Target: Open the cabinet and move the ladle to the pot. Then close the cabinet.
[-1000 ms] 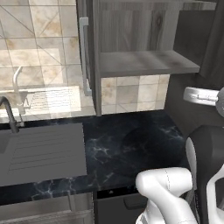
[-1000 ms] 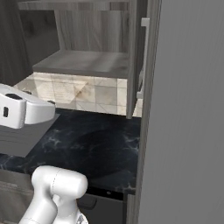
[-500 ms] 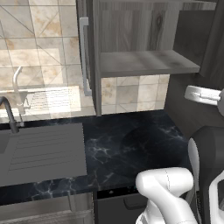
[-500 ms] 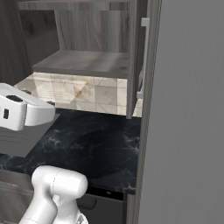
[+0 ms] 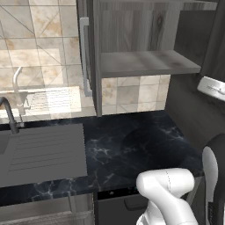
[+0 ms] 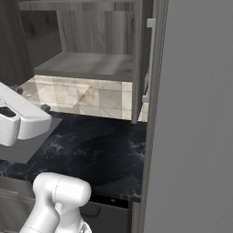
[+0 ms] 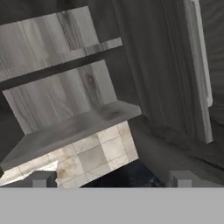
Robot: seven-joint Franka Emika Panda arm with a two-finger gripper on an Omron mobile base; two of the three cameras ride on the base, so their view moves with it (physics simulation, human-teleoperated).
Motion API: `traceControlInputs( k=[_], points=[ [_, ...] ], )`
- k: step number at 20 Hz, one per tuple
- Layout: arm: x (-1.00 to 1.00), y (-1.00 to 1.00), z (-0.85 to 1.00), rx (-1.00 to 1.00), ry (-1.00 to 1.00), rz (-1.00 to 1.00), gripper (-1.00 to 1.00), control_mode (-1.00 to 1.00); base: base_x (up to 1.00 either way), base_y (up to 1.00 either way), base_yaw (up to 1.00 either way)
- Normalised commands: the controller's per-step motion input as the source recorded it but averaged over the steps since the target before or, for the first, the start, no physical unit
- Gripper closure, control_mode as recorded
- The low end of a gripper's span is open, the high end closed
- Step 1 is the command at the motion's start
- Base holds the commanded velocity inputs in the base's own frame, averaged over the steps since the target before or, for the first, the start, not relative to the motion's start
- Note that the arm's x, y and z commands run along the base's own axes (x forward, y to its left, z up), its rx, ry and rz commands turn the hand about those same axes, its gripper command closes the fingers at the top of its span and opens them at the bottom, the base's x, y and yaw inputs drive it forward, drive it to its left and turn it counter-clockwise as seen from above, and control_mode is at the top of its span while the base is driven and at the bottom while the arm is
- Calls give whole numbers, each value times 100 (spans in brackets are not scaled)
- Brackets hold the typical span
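The cabinet (image 5: 145, 63) hangs on the wall with both doors swung open. Its bottom shelf (image 6: 86, 63) lies bare in both base views and in the hand view, shelf (image 7: 74, 127). The left door's long silver handle (image 5: 84, 57) faces the left base view; the right door's handle (image 6: 148, 59) faces the right base view. My gripper (image 7: 111, 179) is open, its fingertips (image 7: 41, 178) wide apart and nothing between them, aimed up at the shelf from below and in front. My white hand (image 6: 18, 120) hovers above the counter. The ladle and the pot are out of view.
A black marble counter (image 5: 132, 145) runs under the cabinet. To its left are a grey sink drainboard (image 5: 44, 151) and a dark faucet (image 5: 9, 115). A tall grey panel (image 6: 195, 118) stands close on the right. The right cabinet door (image 7: 175, 78) stands edge-on beside my hand.
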Motion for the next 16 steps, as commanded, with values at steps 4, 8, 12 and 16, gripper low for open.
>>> traceControlInputs(
  k=[4,8,12,16],
  points=[
    [-14,2,31,9,-15,-2,-100,-100,0,0,0],
    [-25,1,30,6,-13,-12,-100,-100,0,0,0],
    [-31,-1,17,6,-14,-25,-100,-100,0,0,0],
    [-26,0,12,8,-14,-23,-100,-100,0,0,0]
  ],
)
